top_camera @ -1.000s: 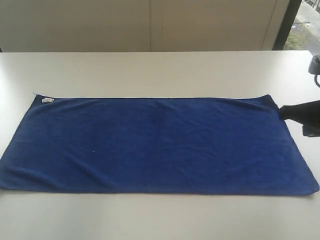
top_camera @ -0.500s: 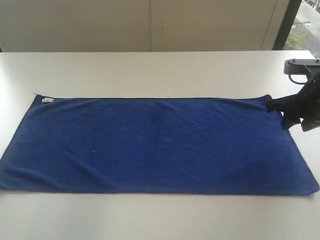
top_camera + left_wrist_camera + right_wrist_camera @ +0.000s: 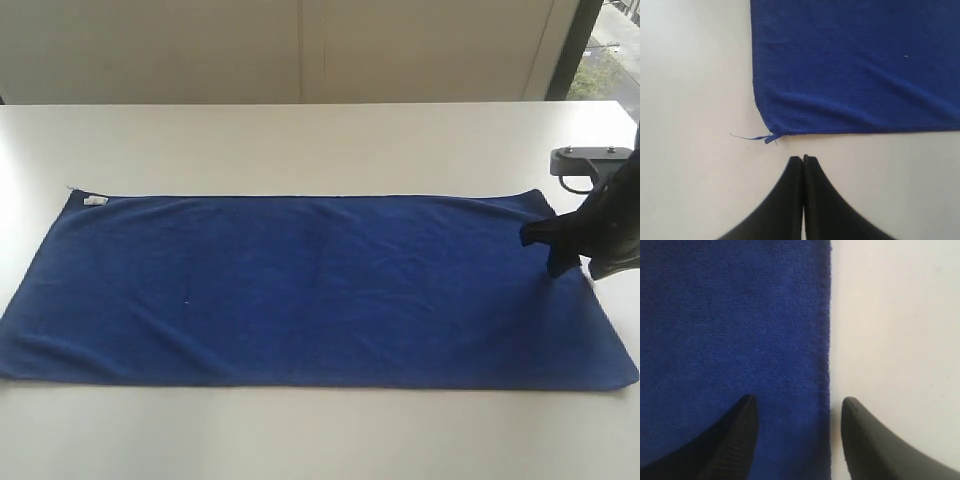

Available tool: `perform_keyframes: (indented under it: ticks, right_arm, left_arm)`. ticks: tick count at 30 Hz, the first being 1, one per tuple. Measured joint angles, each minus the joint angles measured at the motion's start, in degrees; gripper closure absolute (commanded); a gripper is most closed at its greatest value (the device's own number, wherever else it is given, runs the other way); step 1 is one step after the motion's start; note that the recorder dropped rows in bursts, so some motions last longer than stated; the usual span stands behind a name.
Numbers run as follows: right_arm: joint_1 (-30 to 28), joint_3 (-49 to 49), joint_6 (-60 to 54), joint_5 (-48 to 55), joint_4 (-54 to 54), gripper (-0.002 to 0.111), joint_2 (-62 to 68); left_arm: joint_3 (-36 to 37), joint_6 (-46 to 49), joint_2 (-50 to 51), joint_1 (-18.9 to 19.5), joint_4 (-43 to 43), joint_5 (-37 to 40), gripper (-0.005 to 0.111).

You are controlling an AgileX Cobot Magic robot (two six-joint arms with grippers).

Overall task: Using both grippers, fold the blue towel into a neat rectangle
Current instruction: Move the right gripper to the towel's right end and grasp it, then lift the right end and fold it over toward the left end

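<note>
The jaws of the right gripper (image 3: 799, 399) are newly apart, the towel (image 3: 300, 290) edge between them, probably for pinching; the left gripper (image 3: 803, 158) stays closed.

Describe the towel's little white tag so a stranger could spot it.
A long blue towel lies flat on the white table. Follow its far edge to the left corner in the exterior view: the white label sits just inside it, the only white rectangle on the blue.

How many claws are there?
2. The right gripper, open, straddles the blue towel at its right edge; the left gripper, shut, is beside a towel corner, outside the exterior view.
</note>
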Motion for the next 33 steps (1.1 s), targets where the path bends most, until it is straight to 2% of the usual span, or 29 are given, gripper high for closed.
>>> perform_keyframes:
  ticks: [3, 5, 12, 21, 33]
  right_arm:
    - [0.00, -0.14, -0.10, -0.94, 0.13, 0.060, 0.79]
    - [0.00, -0.20, -0.32, -1.18, 0.13, 0.066, 1.03]
    - [0.00, -0.74, -1.87, -1.40, 1.55, 0.107, 1.87]
    - [-1.06, -0.90, -1.78, -1.94, -0.16, 0.108, 1.91]
    - [-12.39, -3.79, 5.79, 2.72, -16.07, 0.108, -1.02]
  left_arm:
    - [0.00, 0.00, 0.00, 0.00, 0.00, 0.00, 0.107]
    - [0.00, 0.00, 0.00, 0.00, 0.00, 0.00, 0.107]
    - [0.00, 0.00, 0.00, 0.00, 0.00, 0.00, 0.107]
    - [0.00, 0.00, 0.00, 0.00, 0.00, 0.00, 0.107]
    - [0.00, 0.00, 0.00, 0.00, 0.00, 0.00, 0.107]
